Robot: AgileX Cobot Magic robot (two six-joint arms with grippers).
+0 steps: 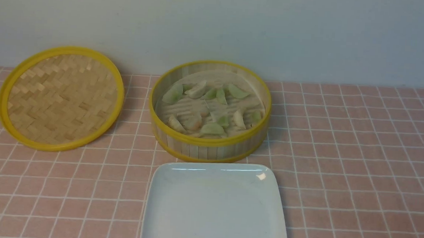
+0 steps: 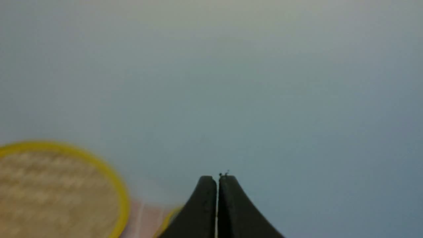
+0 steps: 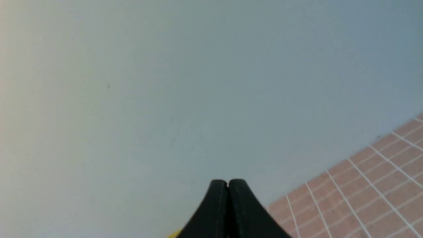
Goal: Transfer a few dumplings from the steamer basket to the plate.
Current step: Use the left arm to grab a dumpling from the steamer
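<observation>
So: L end effector & R end effector narrow, tips together; dumplings in steamer basket.

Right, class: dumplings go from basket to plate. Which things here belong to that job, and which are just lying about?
For the job: dumplings, steamer basket, plate.
Just about: woven lid left of the basket, pink tiled tabletop.

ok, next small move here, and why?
Probably open the left gripper, ready to reach into the steamer basket: it and the right gripper are both shut and empty, neither arm shows in the front view, the dumplings all lie in the basket, and the plate is bare.
</observation>
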